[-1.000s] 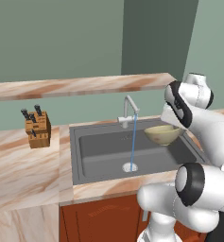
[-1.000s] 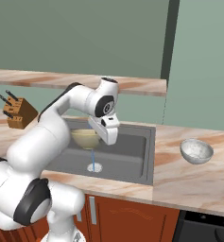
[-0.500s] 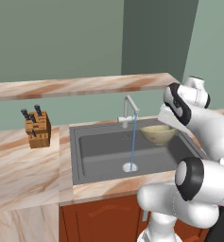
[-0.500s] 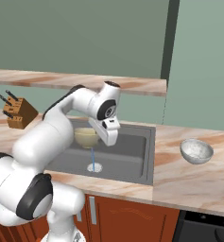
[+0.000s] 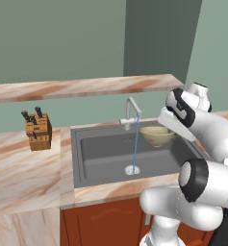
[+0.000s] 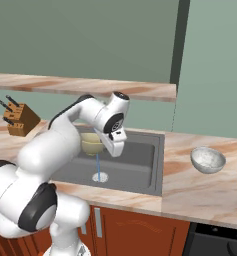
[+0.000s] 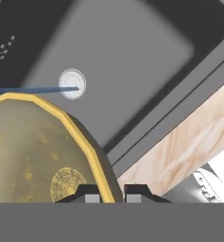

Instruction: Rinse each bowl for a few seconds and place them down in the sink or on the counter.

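The hand (image 7: 108, 193) is pinched on the rim of the olive-gold bowl (image 5: 157, 135), holding it above the sink (image 5: 106, 156), at about 3 o'clock of the faucet (image 5: 131, 114). A thin water stream (image 5: 135, 144) falls just beside the bowl. The grey bowl (image 6: 208, 159) sits on the counter (image 6: 200, 192).

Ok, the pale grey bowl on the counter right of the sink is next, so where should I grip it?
Take the pale grey round bowl by its rim, coming down from above with one finger inside and one outside. It sits tilted on the pink-beige marbled counter, opening facing up and away from the sink, so the nearer raised edge looks easiest to pinch.
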Robot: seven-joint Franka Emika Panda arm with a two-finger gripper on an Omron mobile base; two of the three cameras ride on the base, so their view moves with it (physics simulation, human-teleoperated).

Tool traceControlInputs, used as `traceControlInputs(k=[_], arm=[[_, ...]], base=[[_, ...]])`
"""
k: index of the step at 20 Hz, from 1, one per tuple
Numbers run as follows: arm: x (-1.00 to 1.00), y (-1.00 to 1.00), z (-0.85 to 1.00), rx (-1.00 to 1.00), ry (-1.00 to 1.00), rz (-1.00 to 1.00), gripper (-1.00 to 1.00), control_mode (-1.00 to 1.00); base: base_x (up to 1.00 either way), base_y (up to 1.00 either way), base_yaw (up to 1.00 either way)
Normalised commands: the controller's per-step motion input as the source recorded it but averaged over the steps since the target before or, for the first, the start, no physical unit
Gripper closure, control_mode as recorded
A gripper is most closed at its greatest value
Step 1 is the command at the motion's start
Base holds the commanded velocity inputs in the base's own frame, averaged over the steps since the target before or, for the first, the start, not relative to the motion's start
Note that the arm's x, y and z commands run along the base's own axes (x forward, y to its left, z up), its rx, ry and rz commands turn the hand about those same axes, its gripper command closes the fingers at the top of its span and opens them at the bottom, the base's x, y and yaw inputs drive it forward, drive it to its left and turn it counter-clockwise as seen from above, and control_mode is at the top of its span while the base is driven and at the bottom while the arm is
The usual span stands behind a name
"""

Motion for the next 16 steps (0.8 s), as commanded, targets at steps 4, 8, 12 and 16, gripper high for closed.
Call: traceControlInputs(k=[4, 8, 12, 16], arm=[[0.31, 0.13, -0.23, 0.05, 0.00, 0.00, 1.00, -1.00], [0.31, 0.02, -0.21, 0.02, 0.00, 0.00, 1.00, -1.00], [0.28, 0.00, -0.17, 0.01, -0.02, 0.00, 1.00, -1.00], [0.23, 0.00, -0.14, 0.01, -0.04, 0.00, 1.00, -1.00]], base=[[0.00, 0.00, 0.00], [0.00, 0.00, 0.00], [0.00, 0.00, 0.00], [0.00, 0.00, 0.00]])
